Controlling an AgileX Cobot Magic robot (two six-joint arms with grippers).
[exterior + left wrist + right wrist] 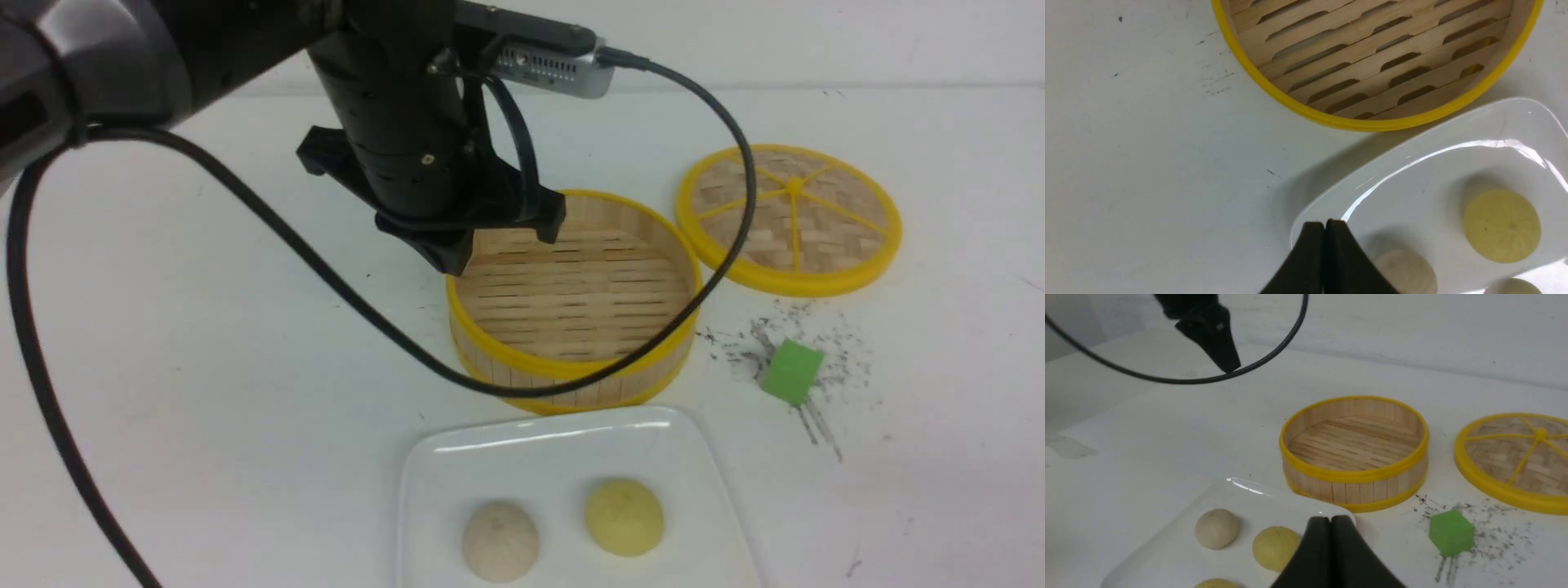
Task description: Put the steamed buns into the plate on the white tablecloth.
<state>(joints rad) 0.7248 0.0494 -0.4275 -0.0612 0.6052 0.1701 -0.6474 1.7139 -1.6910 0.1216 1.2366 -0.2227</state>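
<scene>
The white plate (555, 457) lies on the white tablecloth (204, 367) at the near edge. A greyish bun (500, 541) and a pale yellow bun (624, 516) sit on it. A third, pale yellow bun (1216, 583) shows at the plate's near side only in the wrist views (1513, 286). My left gripper (449, 261) is shut and empty, raised beside the steamer's left rim. In its own view the gripper (1325, 222) hangs over the plate's (1412, 179) corner, near the grey bun (1406, 271). My right gripper (1331, 517) is shut and empty, near the plate's (1167, 559) right end.
The empty yellow-rimmed bamboo steamer (571, 310) stands just behind the plate. Its woven lid (788, 219) lies flat at the back right. A green cube (790, 371) sits on a patch of dark speckles right of the steamer. The left arm's black cable loops over the steamer.
</scene>
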